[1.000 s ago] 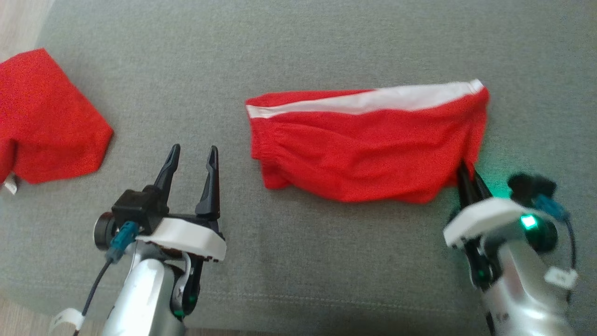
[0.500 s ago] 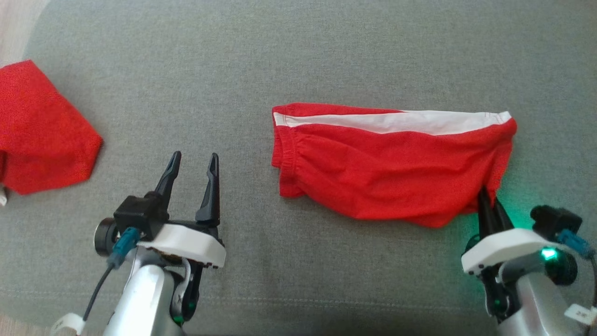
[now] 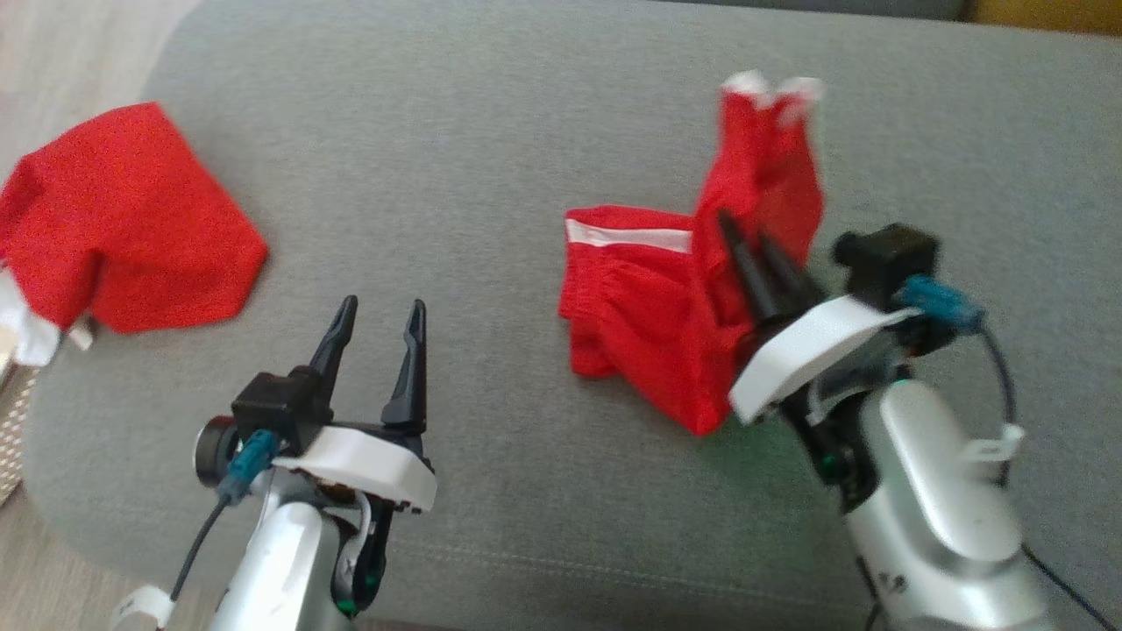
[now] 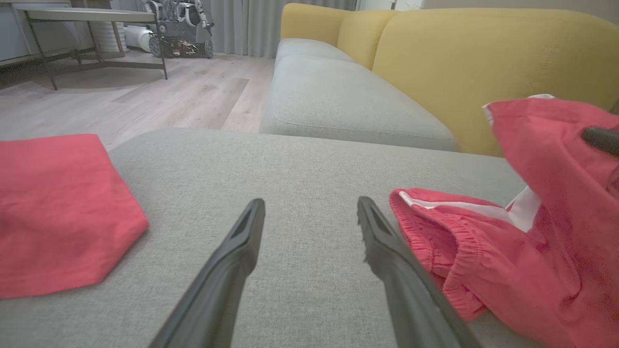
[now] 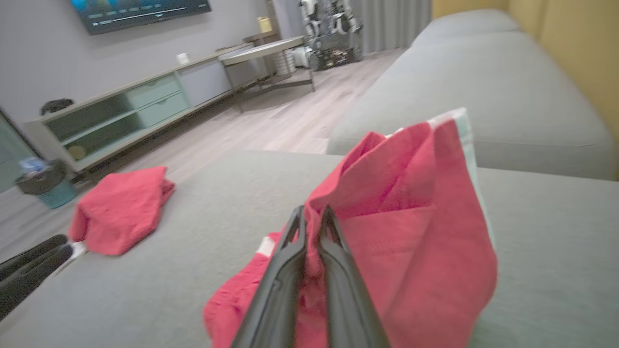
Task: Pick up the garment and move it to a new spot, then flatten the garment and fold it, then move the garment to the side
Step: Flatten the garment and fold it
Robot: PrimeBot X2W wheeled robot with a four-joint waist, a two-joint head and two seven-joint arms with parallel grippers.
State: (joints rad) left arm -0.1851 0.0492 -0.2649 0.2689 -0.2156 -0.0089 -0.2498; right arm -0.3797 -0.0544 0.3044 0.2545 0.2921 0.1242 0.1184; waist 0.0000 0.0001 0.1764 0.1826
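Red garment (image 3: 649, 307) with a white side stripe; second cloth (image 3: 131, 219) plain red; cushion (image 3: 438, 131) heathered grey; sofa back (image 4: 459, 58) mustard yellow.

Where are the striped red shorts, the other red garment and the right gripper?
striped red shorts (image 3: 640, 315), head view, on the part lying flat.
other red garment (image 3: 131, 210), head view, middle of its top face.
right gripper (image 3: 742, 225), head view, midway between its fingertips.

A grey sofa seat (image 3: 526, 131) with a yellow backrest (image 4: 459, 53) stands on a pale wood floor (image 4: 145, 96). Beyond it a metal-legged table (image 4: 87, 14) sits near grey curtains (image 4: 246, 24). A TV (image 5: 140, 9) hangs on a grey wall (image 5: 48, 53) above a low cabinet (image 5: 145, 101), with a bin (image 5: 46, 186) near its end.
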